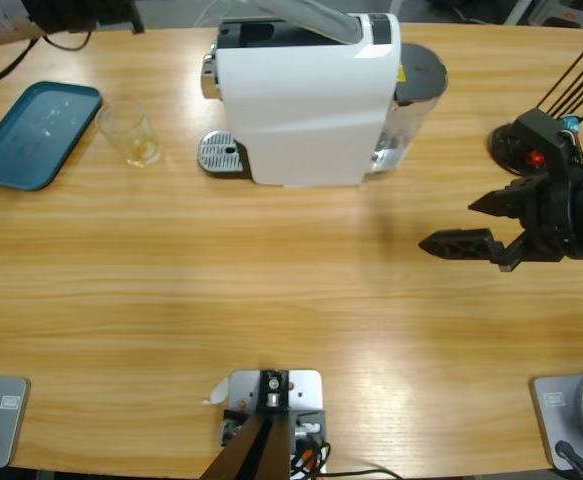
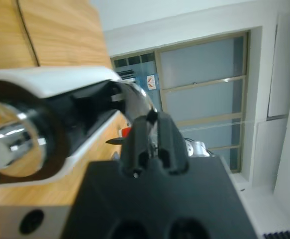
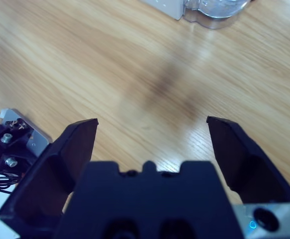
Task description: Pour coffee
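A small clear glass tumbler [image 1: 129, 130] stands on the table left of the white coffee machine [image 1: 306, 110], beside the machine's metal drip grate [image 1: 221, 153]. No coffee lies in its bottom. In the left wrist view my left gripper [image 2: 147, 119] has its jaws shut together, their tips right at the machine's chrome lever [image 2: 137, 102]; I cannot tell if they touch it. My right gripper [image 1: 449, 225] hovers open over bare wood at the right, far from the tumbler, and holds nothing [image 3: 152, 124].
A teal tray [image 1: 33, 135] lies at the far left next to the tumbler. The machine's clear water tank [image 1: 411, 110] faces the right gripper. A silver bar [image 1: 311, 18] slants over the machine's top. Cables run along the right edge.
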`<state>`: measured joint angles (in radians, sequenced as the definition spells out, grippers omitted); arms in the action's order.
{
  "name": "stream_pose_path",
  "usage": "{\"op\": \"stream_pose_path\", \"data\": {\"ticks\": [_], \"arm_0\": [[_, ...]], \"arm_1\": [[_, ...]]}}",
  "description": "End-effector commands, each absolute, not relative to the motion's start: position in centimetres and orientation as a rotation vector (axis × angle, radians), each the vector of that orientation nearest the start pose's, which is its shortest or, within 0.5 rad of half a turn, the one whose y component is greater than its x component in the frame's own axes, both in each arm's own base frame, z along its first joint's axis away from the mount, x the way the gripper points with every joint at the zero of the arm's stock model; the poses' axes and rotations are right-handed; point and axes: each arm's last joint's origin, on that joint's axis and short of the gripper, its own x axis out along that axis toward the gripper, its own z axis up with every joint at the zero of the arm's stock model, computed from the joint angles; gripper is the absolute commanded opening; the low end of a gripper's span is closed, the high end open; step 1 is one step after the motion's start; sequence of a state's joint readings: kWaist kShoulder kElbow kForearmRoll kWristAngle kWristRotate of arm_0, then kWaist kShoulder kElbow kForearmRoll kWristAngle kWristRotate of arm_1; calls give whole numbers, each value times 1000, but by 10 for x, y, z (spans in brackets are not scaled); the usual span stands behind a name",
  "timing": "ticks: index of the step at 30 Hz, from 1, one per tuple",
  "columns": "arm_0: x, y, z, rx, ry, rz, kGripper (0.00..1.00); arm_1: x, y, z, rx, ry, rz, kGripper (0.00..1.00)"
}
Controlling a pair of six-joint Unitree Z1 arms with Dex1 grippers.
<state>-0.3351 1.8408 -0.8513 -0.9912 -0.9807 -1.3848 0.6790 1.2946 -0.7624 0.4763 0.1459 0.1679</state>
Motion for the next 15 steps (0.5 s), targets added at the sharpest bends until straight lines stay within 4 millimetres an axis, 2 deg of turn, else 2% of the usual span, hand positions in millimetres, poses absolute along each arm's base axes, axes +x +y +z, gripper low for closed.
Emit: {"op": "stream_pose_path", "data": {"ticks": [1,8,13,15], "arm_0": [[313,-152,319,-1152,842,-1153,0],[297,-141,346,-1083,718,-1197,0],[267,-127,372,-961,609,-1158,16],[248,-118,382,-908,559,-1049,16]], "arm_1": [[140,121,276,-123,1071,664,964],[139,120,277,-120,1067,666,964],[138,120,278,-119,1065,669,964],[138,120,278,-119,1065,670,964]]}}
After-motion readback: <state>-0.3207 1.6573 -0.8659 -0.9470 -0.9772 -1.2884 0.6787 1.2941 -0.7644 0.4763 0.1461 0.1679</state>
